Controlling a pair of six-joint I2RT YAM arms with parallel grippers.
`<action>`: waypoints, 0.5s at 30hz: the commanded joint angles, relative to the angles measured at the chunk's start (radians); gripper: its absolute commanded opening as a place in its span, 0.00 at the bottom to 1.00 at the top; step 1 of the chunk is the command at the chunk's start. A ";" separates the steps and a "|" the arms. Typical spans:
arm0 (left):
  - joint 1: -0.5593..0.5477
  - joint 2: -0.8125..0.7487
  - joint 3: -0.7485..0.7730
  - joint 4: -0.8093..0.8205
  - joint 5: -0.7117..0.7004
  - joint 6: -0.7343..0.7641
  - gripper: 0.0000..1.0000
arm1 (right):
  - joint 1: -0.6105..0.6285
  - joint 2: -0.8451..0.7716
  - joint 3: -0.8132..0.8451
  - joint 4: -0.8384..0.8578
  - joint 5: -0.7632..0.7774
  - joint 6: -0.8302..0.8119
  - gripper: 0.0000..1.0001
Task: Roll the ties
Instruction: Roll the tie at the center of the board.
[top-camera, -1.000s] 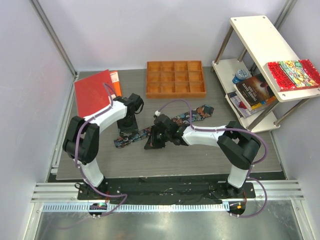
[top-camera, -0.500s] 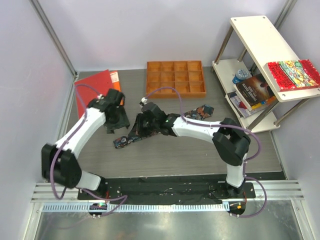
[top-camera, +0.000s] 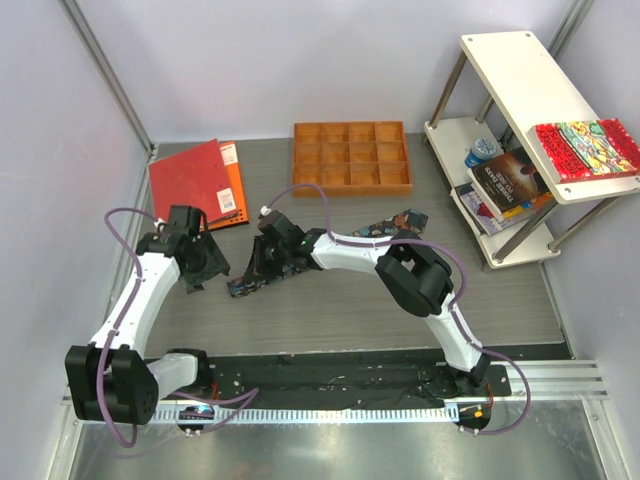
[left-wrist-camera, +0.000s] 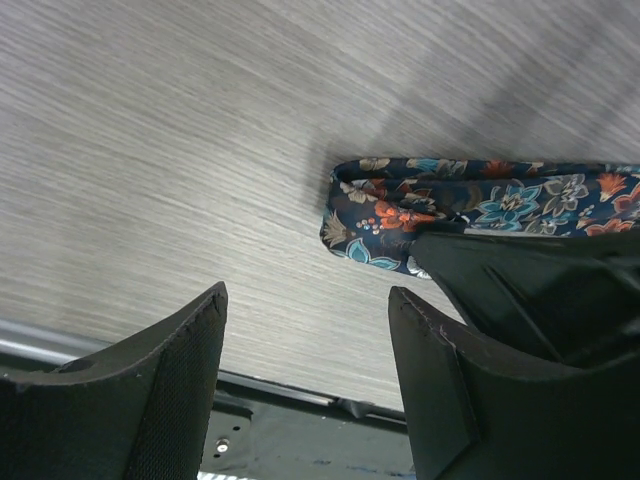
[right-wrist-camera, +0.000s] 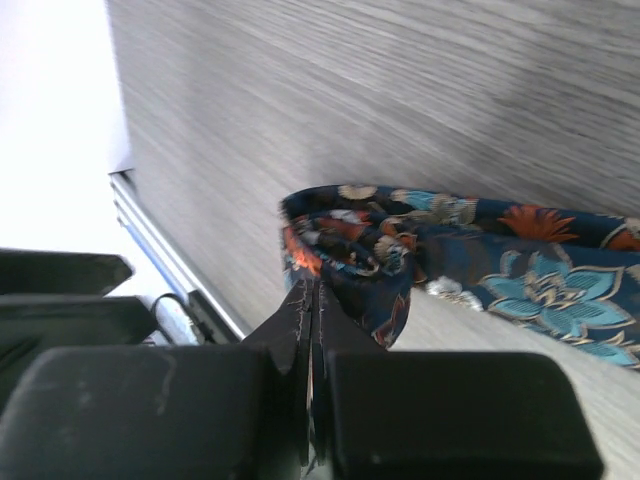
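Left to right across the bench (top-camera: 330, 312). The left gripper (top-camera: 200, 264) is hovering over the left part of the bench, towards the left edge, its two fingers (left-wrist-camera: 180, 350) standing spread with only bare grey surface between them; it is grasping nothing. Just to its right the narrow end of the tie (top-camera: 243, 285) is lying on the bench, doubled back on itself into a first small fold. The right gripper (right-wrist-camera: 310, 292) is reaching across to that end from the right, and its fingers are pressing flat together at the fold; in the right wrist view they appear to be pinching an edge of the fabric, though how much cloth they are taking cannot be told.

From this pinched end the tie is running to the right and away, its long axis slanting from the near left towards the far right, with the wide end lying near the middle of the bench. The right forearm is crossing above the middle stretch.

The relation governing the next move: the unrolled length is lying to the right of the right gripper, along that slanted axis, so a roll would have to travel rightwards and away. The right gripper is the one at the tie; the left is near but apart from it.

A red book (top-camera: 188, 180) is occupying the far left corner, and a wooden tray (top-camera: 352, 189) is sitting at the far edge.
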 joint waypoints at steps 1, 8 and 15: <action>0.009 -0.030 -0.019 0.057 0.035 -0.016 0.65 | -0.002 0.009 0.035 0.005 -0.021 -0.007 0.01; 0.009 -0.040 -0.065 0.120 0.054 -0.055 0.62 | -0.037 0.003 -0.072 0.062 -0.034 -0.013 0.01; 0.006 -0.057 -0.131 0.195 0.092 -0.084 0.58 | -0.060 0.009 -0.101 0.084 -0.050 -0.030 0.01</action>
